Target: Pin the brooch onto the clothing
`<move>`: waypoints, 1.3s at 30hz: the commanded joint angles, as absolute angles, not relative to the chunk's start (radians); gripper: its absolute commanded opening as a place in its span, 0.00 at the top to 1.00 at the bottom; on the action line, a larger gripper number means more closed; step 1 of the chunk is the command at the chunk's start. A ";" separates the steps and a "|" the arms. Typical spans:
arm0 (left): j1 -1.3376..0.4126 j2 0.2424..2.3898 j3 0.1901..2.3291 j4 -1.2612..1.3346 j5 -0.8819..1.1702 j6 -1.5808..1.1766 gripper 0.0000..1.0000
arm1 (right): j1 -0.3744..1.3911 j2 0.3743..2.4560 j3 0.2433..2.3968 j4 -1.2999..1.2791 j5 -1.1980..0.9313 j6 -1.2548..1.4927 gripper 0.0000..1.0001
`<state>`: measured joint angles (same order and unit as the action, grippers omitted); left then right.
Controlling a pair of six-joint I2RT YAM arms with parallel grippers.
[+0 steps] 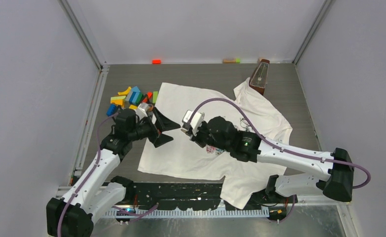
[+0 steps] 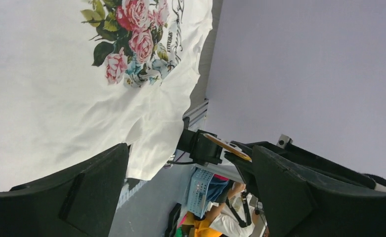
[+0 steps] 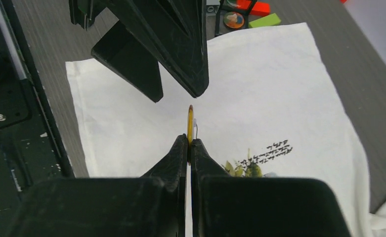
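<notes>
our right claw (image 3: 188, 148) pinches one gold brooch (image 3: 190, 121) edge-on, its length pointing toward our wide-open left claw (image 1: 164, 130), above one floral t-shirt (image 3: 260, 89).

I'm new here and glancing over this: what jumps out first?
A white rose-print T-shirt fills the scene's middle. Above it, the right gripper pinches a thin gold brooch edge-on, facing the wide-open left gripper. Bright blocks pile at far left.
</notes>
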<state>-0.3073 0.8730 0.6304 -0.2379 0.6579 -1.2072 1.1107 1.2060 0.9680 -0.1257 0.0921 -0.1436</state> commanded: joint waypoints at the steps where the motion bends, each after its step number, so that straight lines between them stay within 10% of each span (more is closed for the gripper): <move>1: -0.304 0.879 0.603 -0.248 0.674 -1.244 0.01 | 1.187 1.209 0.979 -0.039 0.261 -0.359 0.99; 39: -0.304 0.888 0.529 -0.135 0.644 -1.297 1.00 | 1.371 1.451 1.025 0.133 0.587 -0.682 0.90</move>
<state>-0.3023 0.9188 0.5446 -0.1661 0.6495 -1.3025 1.3666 1.4609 0.9745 0.0399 0.5182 -0.6872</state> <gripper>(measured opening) 0.026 0.053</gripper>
